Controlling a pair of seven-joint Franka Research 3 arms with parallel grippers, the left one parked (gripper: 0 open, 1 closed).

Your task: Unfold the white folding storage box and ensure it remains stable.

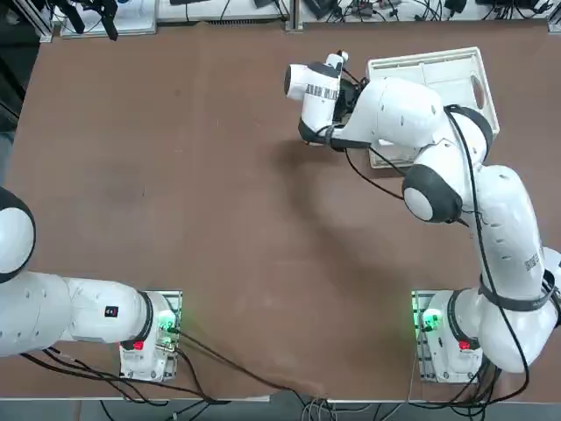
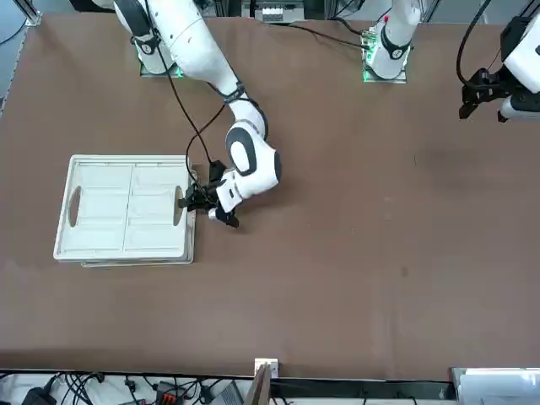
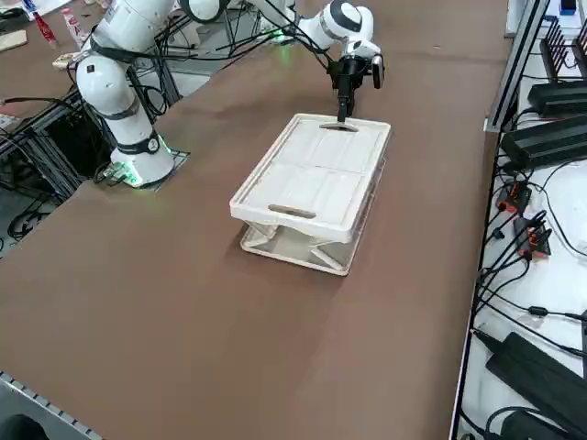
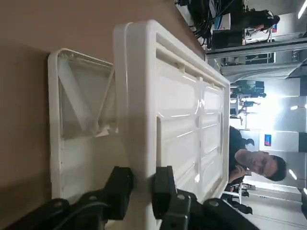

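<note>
Right gripper [image 4: 143, 191]: clamped on upper rim | white folding storage box [image 4: 192, 115]: partly raised | box lettering: none legible

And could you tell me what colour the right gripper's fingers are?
Black, clearest in the right wrist view.

From overhead, the right arm [image 1: 394, 110] hides the 8 o'clock side of the white folding storage box [image 1: 429, 68], at 1 o'clock on the counter [image 1: 219, 193]. Across the counter, the box's upper panel [image 2: 126, 207] covers most of its lower frame [image 2: 139, 264]. The wrist view's border crops the right end effector [image 4: 143, 189], at the box's rim; distant background figures are too small to make out.
</note>
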